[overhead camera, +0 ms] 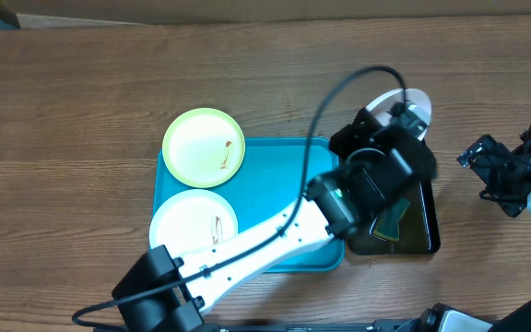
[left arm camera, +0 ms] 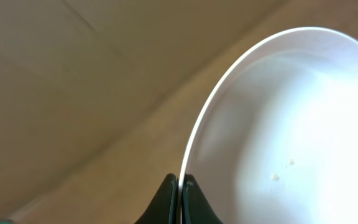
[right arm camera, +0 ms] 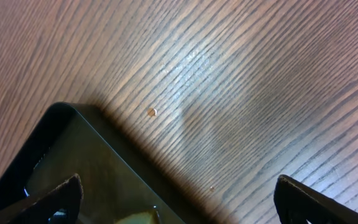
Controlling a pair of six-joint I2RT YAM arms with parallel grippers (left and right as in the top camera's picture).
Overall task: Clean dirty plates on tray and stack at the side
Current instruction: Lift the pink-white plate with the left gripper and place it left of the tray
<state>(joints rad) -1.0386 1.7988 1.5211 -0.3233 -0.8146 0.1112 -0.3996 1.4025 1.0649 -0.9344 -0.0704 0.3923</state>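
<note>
A white plate (overhead camera: pixel 417 103) is lifted past the far right of the turquoise tray (overhead camera: pixel 275 166), above the table's wood, and my left gripper (overhead camera: pixel 396 118) is shut on its rim. In the left wrist view the thin rim of this plate (left arm camera: pixel 291 124) runs between the two black fingertips of the left gripper (left arm camera: pixel 180 185); small crumbs dot its face. On the tray lie a lime-green plate (overhead camera: pixel 204 146) and another white plate (overhead camera: pixel 192 221), each with a brown smear. My right gripper (overhead camera: pixel 487 166) hovers at the right, open and holding nothing. Its fingers (right arm camera: pixel 70 196) stand wide apart.
A narrow glossy black tray (overhead camera: pixel 422 221) lies right of the turquoise one, with a green-yellow sponge (overhead camera: pixel 393 221) in it. Its corner (right arm camera: pixel 61 149) shows under the right gripper (right arm camera: pixel 179 199). My left arm (overhead camera: pixel 265 240) stretches diagonally over the turquoise tray.
</note>
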